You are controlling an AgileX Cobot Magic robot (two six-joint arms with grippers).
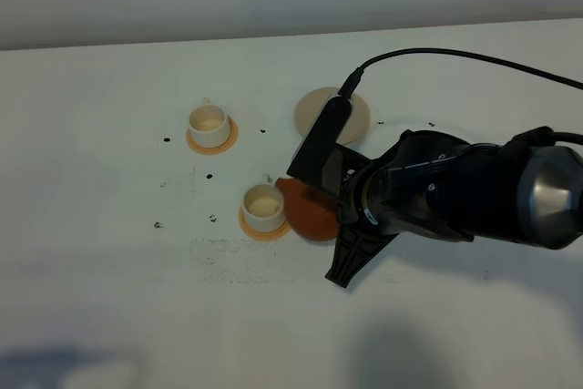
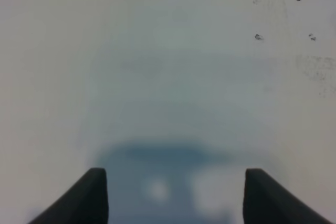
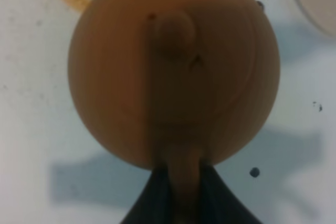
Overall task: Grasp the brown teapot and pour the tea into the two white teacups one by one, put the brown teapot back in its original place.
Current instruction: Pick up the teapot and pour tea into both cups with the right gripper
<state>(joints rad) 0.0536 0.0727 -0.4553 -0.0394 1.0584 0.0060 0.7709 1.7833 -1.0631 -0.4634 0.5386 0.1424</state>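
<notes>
The right gripper [image 3: 184,203] is clamped on the handle of the brown teapot [image 1: 310,218], which hangs at 3 o'clock of the nearer white teacup [image 1: 263,206], with the cream saucer [image 1: 316,107] at 12 o'clock. Pouring into this cup seems in hand; next, the spout needs tipping over the rim. The left gripper [image 2: 176,195] stands wide and holds nothing.

A white table [image 1: 109,261] carries two white teacups, each standing on an orange-tan coaster: the far teacup [image 1: 208,121] on the far coaster [image 1: 230,138] and the near teacup [image 1: 263,204] on the near coaster [image 1: 258,233], well apart from each other. The brown teapot [image 1: 314,218] is just beside the near teacup, off the cream saucer [image 1: 313,108] that lies farther back. Both teapot and saucer are partly hidden by the black right arm [image 1: 474,190], which reaches in from the right. A black cable [image 1: 455,55] arcs over the arm, and small dark specks [image 1: 167,140] dot the tabletop around the cups.
</notes>
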